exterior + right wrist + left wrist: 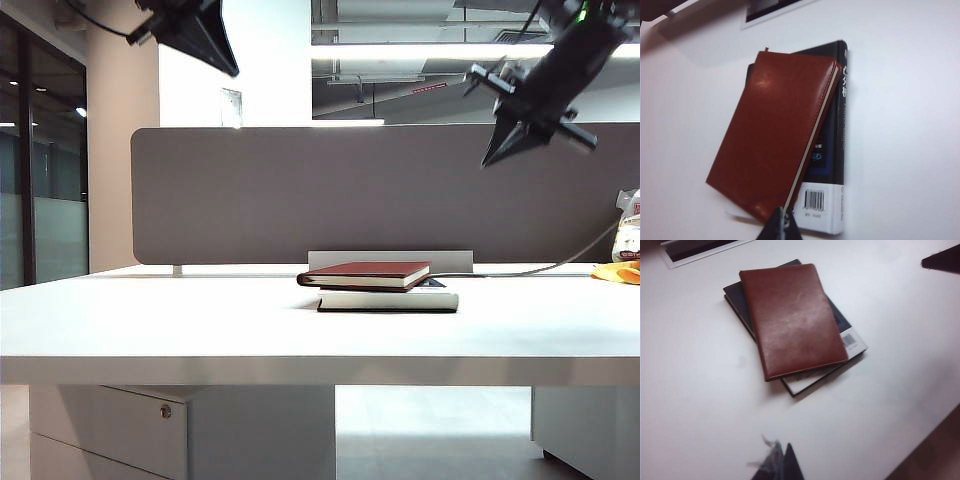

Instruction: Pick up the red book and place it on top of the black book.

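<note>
Both grippers (205,40) (515,130) high above red book (365,274) askew atop black book (390,300).

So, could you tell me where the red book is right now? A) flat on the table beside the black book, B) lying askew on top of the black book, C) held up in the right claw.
B: the red book rests skewed on the black book; both claws are raised clear.

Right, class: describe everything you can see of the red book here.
The red book is a thin maroon notebook with a smooth, leather-like cover and pale page edges. It is closed and lies flat on the black book, turned askew so one end overhangs. Only the black book touches it; both grippers are raised clear of it.
</note>
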Robot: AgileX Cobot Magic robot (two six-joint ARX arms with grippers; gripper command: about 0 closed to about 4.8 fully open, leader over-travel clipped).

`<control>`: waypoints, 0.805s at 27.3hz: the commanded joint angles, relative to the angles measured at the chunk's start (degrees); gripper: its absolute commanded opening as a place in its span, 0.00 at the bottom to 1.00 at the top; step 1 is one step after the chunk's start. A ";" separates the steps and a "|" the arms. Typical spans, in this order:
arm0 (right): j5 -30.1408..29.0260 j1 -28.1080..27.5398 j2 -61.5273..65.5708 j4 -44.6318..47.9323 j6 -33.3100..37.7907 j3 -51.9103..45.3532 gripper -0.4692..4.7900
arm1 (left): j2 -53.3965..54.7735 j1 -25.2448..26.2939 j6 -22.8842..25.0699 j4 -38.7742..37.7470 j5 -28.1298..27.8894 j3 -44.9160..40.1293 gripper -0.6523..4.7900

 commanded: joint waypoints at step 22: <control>3.93 -1.99 -16.31 -13.27 -7.54 0.20 0.08 | -11.85 0.00 -1.01 -4.17 -6.93 -0.35 0.11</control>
